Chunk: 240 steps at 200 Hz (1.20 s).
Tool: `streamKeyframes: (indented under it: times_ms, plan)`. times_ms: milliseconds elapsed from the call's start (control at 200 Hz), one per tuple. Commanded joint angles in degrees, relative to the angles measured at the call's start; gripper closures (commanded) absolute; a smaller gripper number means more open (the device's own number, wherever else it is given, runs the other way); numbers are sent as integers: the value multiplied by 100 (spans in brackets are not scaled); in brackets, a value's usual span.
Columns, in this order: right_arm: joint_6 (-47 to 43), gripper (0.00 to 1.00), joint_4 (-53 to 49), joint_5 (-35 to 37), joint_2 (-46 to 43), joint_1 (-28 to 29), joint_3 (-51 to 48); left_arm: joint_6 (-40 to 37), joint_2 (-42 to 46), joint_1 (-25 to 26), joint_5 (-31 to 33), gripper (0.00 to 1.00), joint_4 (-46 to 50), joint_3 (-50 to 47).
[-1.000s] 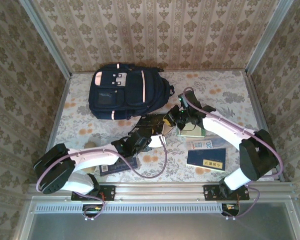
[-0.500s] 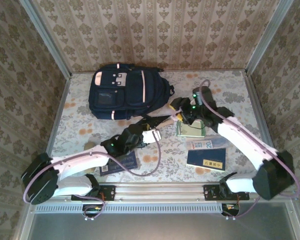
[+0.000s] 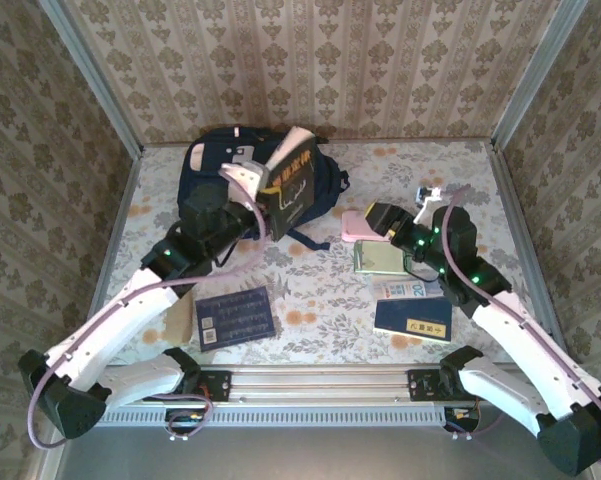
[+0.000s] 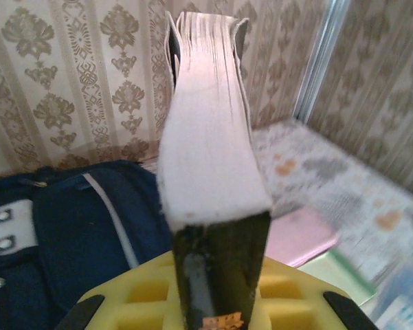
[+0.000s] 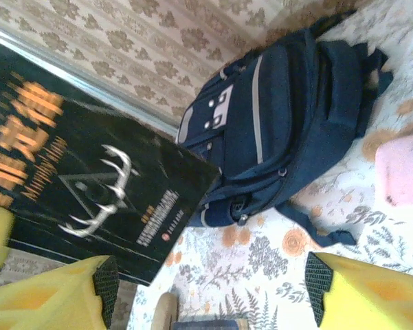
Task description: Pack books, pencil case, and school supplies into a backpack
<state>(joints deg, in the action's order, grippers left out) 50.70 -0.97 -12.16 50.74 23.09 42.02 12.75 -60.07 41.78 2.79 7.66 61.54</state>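
Top view: left end effector [image 3: 258,183] clamped on the black book [image 3: 290,185], which it holds tilted above the backpack [image 3: 208,165]; right end effector [image 3: 378,217] open, just beside the pencil case [image 3: 356,226] on the tabletop [image 3: 460,190]. Left wrist: black book [image 4: 216,261] gripped, page edge toward the camera; backpack [image 4: 69,234] beneath. Right wrist: fingers [image 5: 48,295] spread wide, nothing between them; backpack [image 5: 288,130] lying flat, pencil case [image 5: 405,172] near it.

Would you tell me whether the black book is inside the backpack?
Out: the left gripper holds the black book above the backpack.
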Motion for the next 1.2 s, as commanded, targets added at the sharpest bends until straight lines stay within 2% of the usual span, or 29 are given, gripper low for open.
streamKeyframes:
  times_ms: [0,65,115,170,260,435,555,660,795,1005,1195]
  plan:
    - [619,14,1442,-860,102,-2,-350,2119,158,-47,-316,100,-860,-28]
    - [1131,6,1898,-1079,263,3,-517,2837,113,-90,-354,100,-1325,-133]
    - [1683,2,2798,-1144,442,19,-811,3303,42,-101,-388,100,-1573,-159]
    - [2211,1,3656,-1189,705,67,-996,3780,-17,-104,-396,100,-1842,-208]
    - [2633,1,4146,-1202,1044,175,-953,4417,-70,-114,-384,100,-2272,-345]
    - [3058,1,4923,-886,1462,453,-862,5148,-127,-109,-463,100,-2631,-457]
    - [3500,3,5654,-734,1850,544,-824,5313,-68,-92,-451,100,-2689,-526]
    - [3644,10,5969,-492,2079,650,-759,5449,-39,-92,-475,100,-2692,-615]
    - [3606,25,6003,43,1984,668,-737,5755,-18,-86,-515,100,-2824,-823]
    - [3449,39,5984,253,1904,644,-538,5811,74,-99,-499,100,-2748,-964]
    - [3305,65,5995,332,1877,644,-563,5860,93,-122,-505,100,-2729,-1055]
